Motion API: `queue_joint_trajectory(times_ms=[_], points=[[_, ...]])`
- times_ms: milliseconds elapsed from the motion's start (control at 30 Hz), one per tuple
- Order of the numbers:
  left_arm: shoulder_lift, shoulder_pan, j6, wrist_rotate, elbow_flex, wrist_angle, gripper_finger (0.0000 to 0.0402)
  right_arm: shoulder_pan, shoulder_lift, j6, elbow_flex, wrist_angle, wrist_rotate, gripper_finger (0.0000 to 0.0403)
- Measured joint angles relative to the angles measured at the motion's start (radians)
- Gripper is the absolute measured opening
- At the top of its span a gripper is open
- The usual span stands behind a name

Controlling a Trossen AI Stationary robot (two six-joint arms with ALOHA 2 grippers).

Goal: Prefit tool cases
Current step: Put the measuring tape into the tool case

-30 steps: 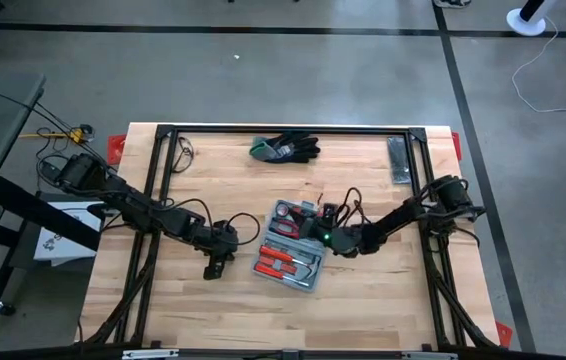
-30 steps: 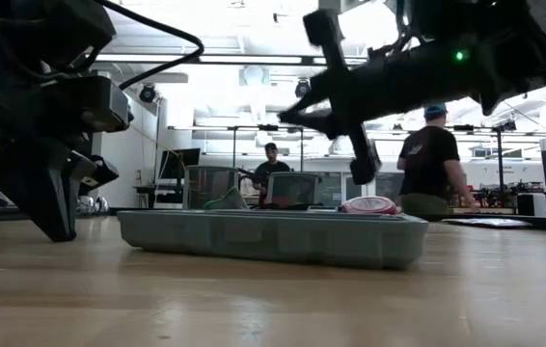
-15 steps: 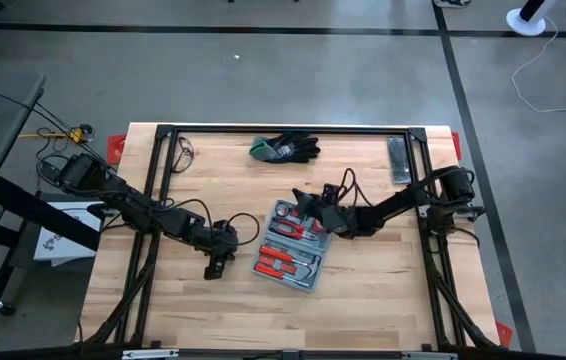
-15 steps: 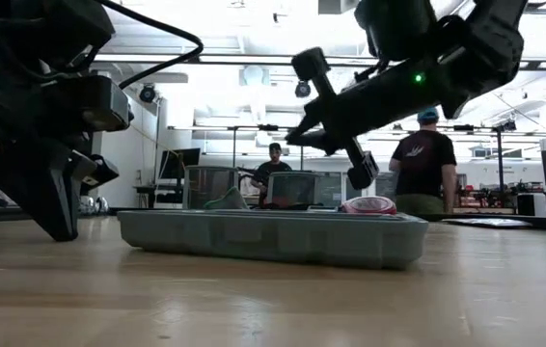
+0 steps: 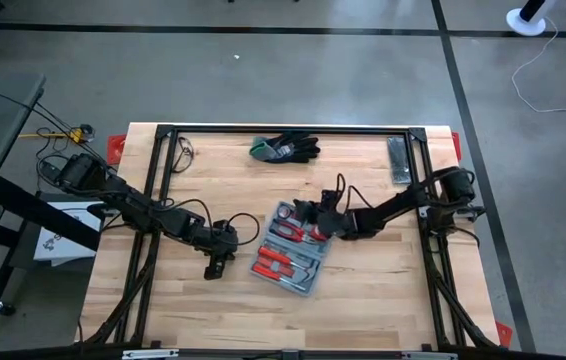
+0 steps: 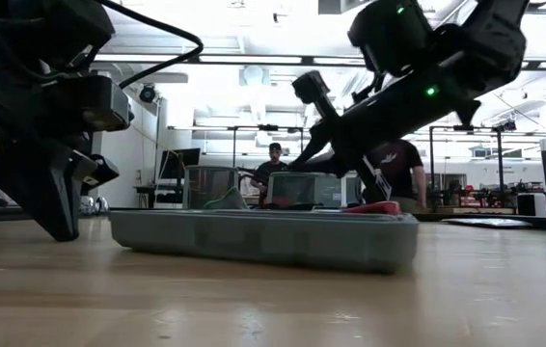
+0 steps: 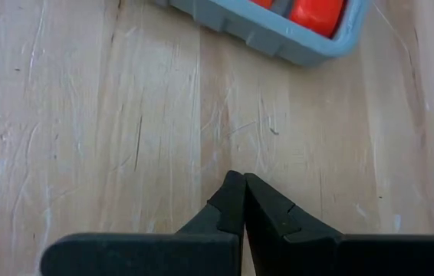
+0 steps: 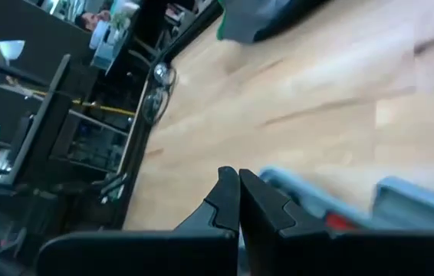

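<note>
One grey-blue plastic tool case (image 5: 290,253), rounded corners, lying open on scuffed pale wood table (image 5: 363,300), red-handled tools inside. Two grippers, both pinched fully shut, holding nothing: left gripper (image 5: 213,269) just beside the case, right gripper (image 5: 306,210) right over its far end.

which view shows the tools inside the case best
The high view: it looks straight down into the open tool case, red-handled tools visible. The low view shows only its side wall, the left wrist view one corner, the right wrist view a blurred edge.
</note>
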Motion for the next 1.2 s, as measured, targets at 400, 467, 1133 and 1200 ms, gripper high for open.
queue_joint_trajectory(times_ms=[400,467,1133,1200], points=[[0.0,0.0,0.001,-0.022,0.0,0.0,0.0,0.076,-0.053,-0.023,0.02,-0.041,0.012,0.0],[0.0,0.0,0.003,-0.023,0.0,0.0,0.0,0.087,-0.053,0.06,0.02,-0.139,-0.016,0.0],[0.0,0.001,0.008,-0.025,0.0,0.0,0.0,0.107,-0.006,0.121,0.021,-0.093,-0.008,0.0],[0.0,0.001,0.009,-0.025,0.0,-0.001,0.0,0.106,-0.005,0.115,0.021,-0.074,0.003,0.0]])
